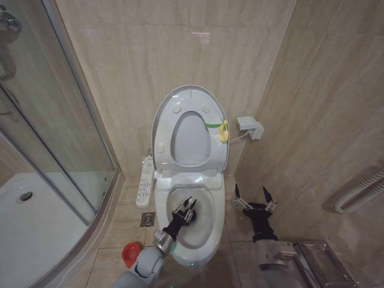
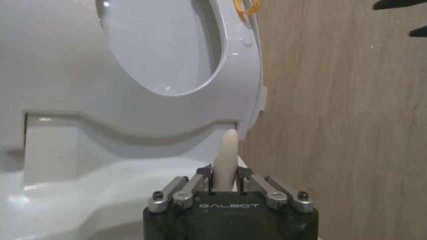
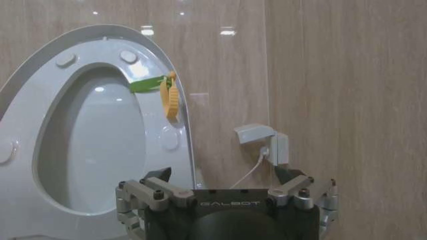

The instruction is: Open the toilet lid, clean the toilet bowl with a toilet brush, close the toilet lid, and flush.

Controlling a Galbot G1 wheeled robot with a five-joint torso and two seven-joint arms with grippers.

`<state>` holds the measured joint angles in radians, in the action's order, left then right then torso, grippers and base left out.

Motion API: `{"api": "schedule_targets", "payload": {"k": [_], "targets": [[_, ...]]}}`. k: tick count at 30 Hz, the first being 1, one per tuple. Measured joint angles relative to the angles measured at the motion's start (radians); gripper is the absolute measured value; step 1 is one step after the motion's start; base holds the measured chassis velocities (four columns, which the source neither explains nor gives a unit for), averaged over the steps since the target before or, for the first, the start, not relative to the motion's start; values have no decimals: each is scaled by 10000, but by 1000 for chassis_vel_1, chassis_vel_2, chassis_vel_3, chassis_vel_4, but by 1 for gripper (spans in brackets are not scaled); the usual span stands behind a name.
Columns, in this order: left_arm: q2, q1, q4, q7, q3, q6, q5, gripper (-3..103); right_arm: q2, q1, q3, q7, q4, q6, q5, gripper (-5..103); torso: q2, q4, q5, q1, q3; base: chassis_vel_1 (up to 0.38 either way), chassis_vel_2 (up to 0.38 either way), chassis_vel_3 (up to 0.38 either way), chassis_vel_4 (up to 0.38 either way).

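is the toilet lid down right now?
No. In the head view the toilet lid stands raised against the wall, and the left gripper is over the open toilet bowl.

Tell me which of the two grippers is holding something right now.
The left gripper, over the toilet bowl, is shut on the toilet brush handle. The right gripper, beside the toilet, is open and empty.
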<state>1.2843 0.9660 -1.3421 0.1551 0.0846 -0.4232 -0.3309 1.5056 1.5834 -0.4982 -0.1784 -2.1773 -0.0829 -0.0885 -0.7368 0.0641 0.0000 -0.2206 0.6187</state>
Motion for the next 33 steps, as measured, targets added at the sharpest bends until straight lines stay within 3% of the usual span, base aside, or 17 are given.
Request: {"api": "schedule_targets", "payload": {"k": [22, 33], "targets": [[645, -2294, 668, 41, 870, 81, -473, 22, 0, 0, 0, 0, 0, 0, 0, 100, 2, -2, 1, -2, 0, 0, 0, 0, 0], [1022, -2120, 1825, 252, 958, -347, -513, 22, 0, 0, 0, 0, 0, 0, 0, 100, -1, -2, 0, 0, -2, 0, 0, 0, 0]]}}
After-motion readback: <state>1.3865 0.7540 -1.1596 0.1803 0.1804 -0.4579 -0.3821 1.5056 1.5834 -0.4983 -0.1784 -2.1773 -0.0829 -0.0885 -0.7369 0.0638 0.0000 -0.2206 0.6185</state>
